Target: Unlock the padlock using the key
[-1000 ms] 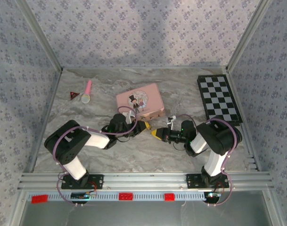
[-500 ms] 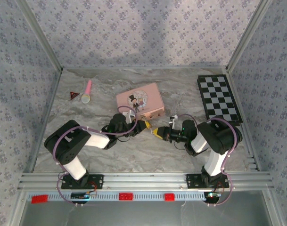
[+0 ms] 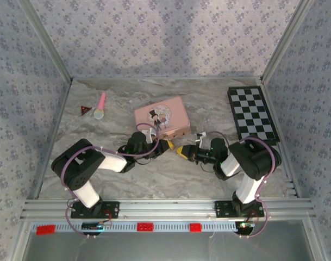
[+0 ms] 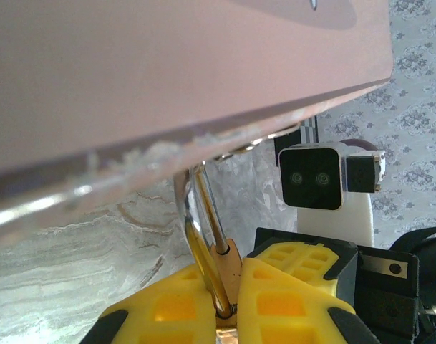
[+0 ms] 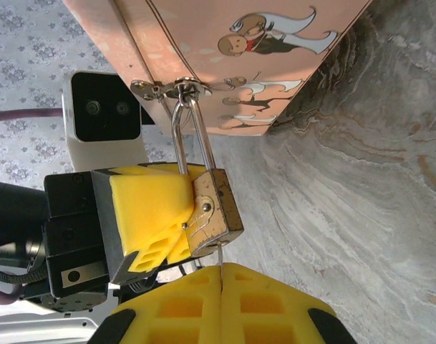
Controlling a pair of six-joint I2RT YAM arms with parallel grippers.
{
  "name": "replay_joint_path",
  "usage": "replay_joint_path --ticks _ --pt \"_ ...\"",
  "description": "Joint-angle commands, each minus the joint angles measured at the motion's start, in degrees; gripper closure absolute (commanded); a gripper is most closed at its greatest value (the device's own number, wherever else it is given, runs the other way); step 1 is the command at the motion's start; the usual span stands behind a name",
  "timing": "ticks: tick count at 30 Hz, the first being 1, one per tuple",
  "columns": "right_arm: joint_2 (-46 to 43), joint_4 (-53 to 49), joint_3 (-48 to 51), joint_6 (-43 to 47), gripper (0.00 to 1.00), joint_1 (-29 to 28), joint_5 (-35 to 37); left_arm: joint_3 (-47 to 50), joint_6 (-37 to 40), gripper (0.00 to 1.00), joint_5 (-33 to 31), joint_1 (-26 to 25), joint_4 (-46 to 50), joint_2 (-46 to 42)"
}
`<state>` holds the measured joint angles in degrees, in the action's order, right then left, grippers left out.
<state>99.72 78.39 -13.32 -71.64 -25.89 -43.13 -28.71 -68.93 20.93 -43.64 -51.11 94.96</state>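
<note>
The small brass padlock [image 5: 219,206] hangs by its silvery shackle [image 5: 188,136] from the hasp [image 5: 169,87] of the pink tin [image 3: 161,116]. My left gripper [image 4: 232,304] is shut on the padlock [image 4: 233,266], its yellow fingers [image 5: 149,208] squeezing the body from the side. My right gripper [image 5: 221,272] is shut on the thin key [image 5: 221,252], whose tip touches the underside of the padlock. In the top view the left gripper [image 3: 166,145] and right gripper [image 3: 180,150] meet tip to tip just in front of the tin.
A black-and-white checkerboard [image 3: 252,113] lies at the back right. At the back left lie a pink toy microphone [image 3: 100,106] and a small red triangle [image 3: 85,110]. Patterned walls close in the marbled table [image 3: 154,179] on three sides.
My right gripper has crept slightly up and toward the tin, bringing the key against the padlock. The left arm and the tin have not moved.
</note>
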Motion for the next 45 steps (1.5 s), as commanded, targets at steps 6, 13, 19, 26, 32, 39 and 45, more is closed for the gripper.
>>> replay_joint_path --ticks 6,13,19,26,32,39,45 --pt "0.2 1.4 -1.9 -1.0 1.0 -1.3 3.7 -2.3 -3.7 1.0 1.6 -3.1 -7.8 -2.0" --pt "-1.8 1.3 -1.8 -2.7 1.0 -2.5 6.2 -1.8 -4.9 1.0 -1.7 -4.1 -8.9 -2.8" --pt "-2.0 1.4 -0.7 -3.8 1.0 -1.9 8.9 -1.6 -5.1 1.0 -1.8 -4.5 -9.7 -3.4" --pt "-1.7 1.4 -0.9 -6.5 1.0 -1.6 10.2 -1.4 -5.4 1.0 -2.2 -5.2 -11.2 -3.3" --pt "-1.9 1.3 -0.8 -10.0 1.0 -1.2 10.2 -0.8 -6.1 1.0 -2.9 -5.5 -13.3 -3.1" --pt "-1.2 1.4 -0.4 -14.2 1.0 -1.2 11.3 -0.3 -6.6 1.0 -4.0 -5.8 -15.4 -3.3" --pt "-1.7 1.4 0.3 -15.6 1.0 -1.2 12.6 -0.5 -7.5 1.0 -4.3 -6.1 -17.2 -3.5"
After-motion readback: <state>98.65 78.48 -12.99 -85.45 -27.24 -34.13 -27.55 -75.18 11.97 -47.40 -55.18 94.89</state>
